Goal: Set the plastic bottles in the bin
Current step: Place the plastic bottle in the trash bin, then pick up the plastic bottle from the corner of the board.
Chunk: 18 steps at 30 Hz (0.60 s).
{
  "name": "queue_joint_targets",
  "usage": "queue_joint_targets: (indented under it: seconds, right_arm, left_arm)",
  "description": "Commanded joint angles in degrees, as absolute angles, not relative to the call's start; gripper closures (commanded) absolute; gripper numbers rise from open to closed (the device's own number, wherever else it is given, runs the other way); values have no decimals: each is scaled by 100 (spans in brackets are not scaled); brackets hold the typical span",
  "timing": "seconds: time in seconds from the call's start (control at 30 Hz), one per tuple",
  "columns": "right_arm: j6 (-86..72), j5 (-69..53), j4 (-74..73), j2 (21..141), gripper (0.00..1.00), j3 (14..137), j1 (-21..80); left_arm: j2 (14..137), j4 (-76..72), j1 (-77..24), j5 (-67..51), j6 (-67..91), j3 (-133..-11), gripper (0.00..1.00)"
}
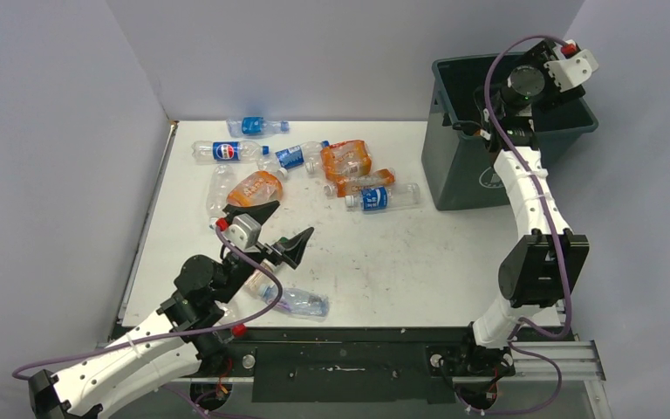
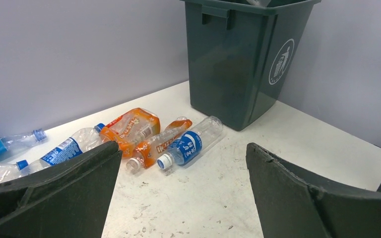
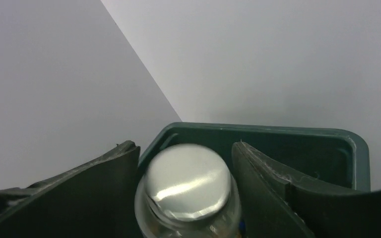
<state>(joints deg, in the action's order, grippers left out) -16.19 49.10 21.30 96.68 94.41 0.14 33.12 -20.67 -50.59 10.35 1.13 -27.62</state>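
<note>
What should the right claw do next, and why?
Probably open the right claw and let go. It grips a clear bottle between its fingers, and the top view shows that wrist above the bin, whose rim and dark inside show just past the bottle, so a release should drop it in.

White, scuffed table (image 1: 384,253) between pale grey walls (image 1: 52,131), black frame rail (image 1: 340,362) along its near edge
</note>
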Motion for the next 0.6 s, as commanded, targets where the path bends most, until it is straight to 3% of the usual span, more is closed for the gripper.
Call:
queue_joint_targets:
  seconds: [0.0, 0.1, 0.3, 0.57]
  right_arm:
    - [-1680, 4654, 2119, 9467, 21, 9874, 18]
    - [-2011, 4428, 1751, 9392, 12, 10129, 191]
    - [-2030, 4050, 1854, 8946, 7, 10244, 1213]
    - [-2901, 1498, 2076, 7281, 6, 7878, 2342]
  left_arm:
    - [3370, -2119, -5089, 1191, 30, -2803, 4]
    - [3392, -2109, -5085, 1233, 32, -2812, 4]
    - [3351, -2109, -5090, 1438, -89, -2787, 4]
    - [3149, -2116, -5124, 2003, -413, -2744, 4]
